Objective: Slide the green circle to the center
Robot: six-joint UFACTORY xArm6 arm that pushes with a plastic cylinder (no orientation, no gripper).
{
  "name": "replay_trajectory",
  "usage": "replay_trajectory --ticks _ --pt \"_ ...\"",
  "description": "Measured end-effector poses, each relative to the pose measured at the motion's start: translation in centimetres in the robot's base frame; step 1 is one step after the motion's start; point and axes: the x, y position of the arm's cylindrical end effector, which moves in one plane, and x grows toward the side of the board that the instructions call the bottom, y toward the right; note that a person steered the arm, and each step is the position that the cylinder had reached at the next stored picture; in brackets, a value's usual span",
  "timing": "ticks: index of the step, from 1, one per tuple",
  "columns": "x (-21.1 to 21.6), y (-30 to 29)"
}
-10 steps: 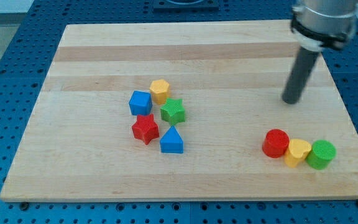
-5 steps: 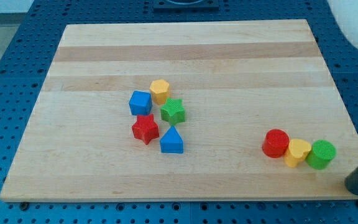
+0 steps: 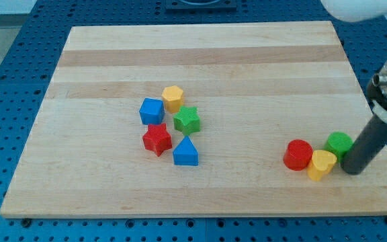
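You have no jaws on this arm, so there is nothing to report as spread or pinched; the arm ends in a dark rod, and my tip rests on the surface at its near right corner.

The green circle sits just left of the rod, touching it or very nearly so, and slightly farther away than my tip. You can see it is well to the right of the middle of the surface. The yellow block, whose rounded shape is hard to make out exactly, lies just near and left of the green circle and appears to touch it. The red circle is against the yellow block's left side. These 3 blocks form a tight bunch, and my tip is at the right end of it.

A second group of 5 blocks lies left of center, well apart from my tip. The yellow hexagon is farthest, with the blue cube just to its near left. The green star is to the right of the cube. The red star and the blue triangle sit nearest.
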Motion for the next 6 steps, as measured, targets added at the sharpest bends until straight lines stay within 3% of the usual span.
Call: replay_trajectory --ticks 3,6 --pt "-6.8 0.0" --pt "-6.9 -2.4"
